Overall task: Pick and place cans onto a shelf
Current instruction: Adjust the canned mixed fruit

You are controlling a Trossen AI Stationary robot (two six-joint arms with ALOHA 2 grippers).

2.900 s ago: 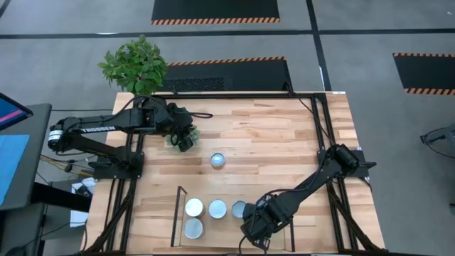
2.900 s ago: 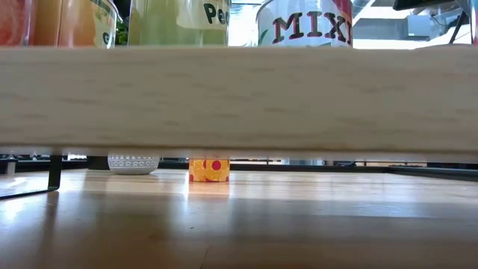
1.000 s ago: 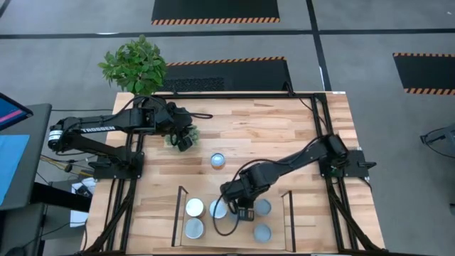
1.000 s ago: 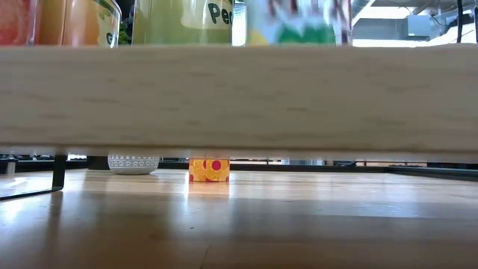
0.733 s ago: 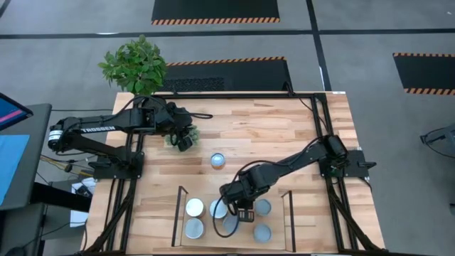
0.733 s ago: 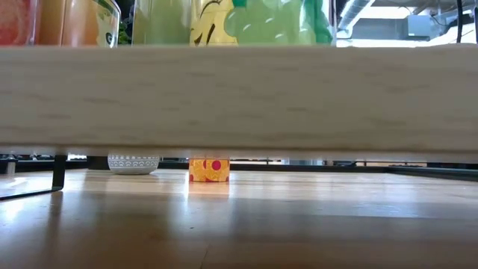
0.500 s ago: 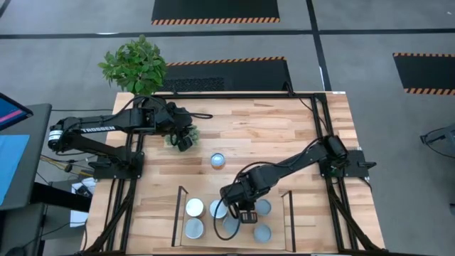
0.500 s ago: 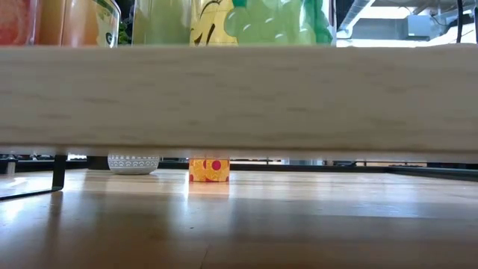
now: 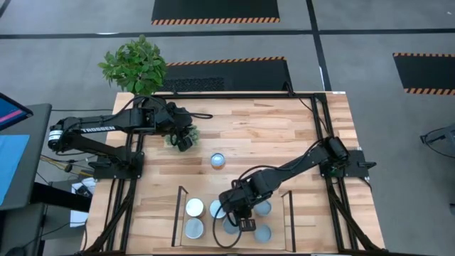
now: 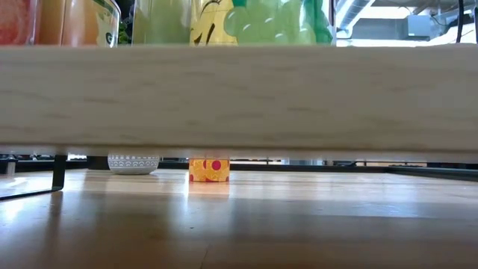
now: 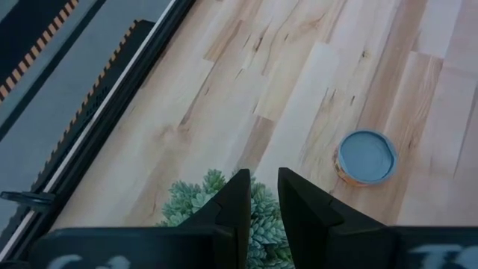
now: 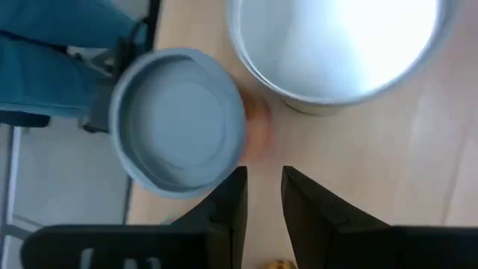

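Several cans stand on the shelf (image 9: pixel 202 193), among them a white-topped one (image 9: pixel 194 208) and blue-topped ones (image 9: pixel 263 233). My right gripper (image 9: pixel 240 215) hangs low among them. In the right wrist view its fingers (image 12: pixel 261 175) stand a narrow gap apart over bare wood, holding nothing, beside a blue-topped can (image 12: pixel 175 123) and a silvery can (image 12: pixel 336 45). One loose can (image 9: pixel 217 161) (image 11: pixel 366 157) (image 10: pixel 208 169) sits mid-table. The low view shows the shelf edge (image 10: pixel 239 97) with a grape-labelled can (image 10: pixel 261 21) on it. My left gripper (image 9: pixel 186 139) (image 11: pixel 263 175) waits at the back left, narrowly open and empty.
A small potted succulent (image 11: pixel 239 217) sits right under the left gripper, its white pot (image 10: pixel 133 163) visible in the low view. A bigger leafy plant (image 9: pixel 135 65) stands off the table's back left corner. Dark shelf brackets (image 9: pixel 178 213) rise at both shelf ends.
The right gripper has slid a little toward the shelf's front edge. In the low view a blurred, moving can has settled, showing its grape label. The left arm has not moved.
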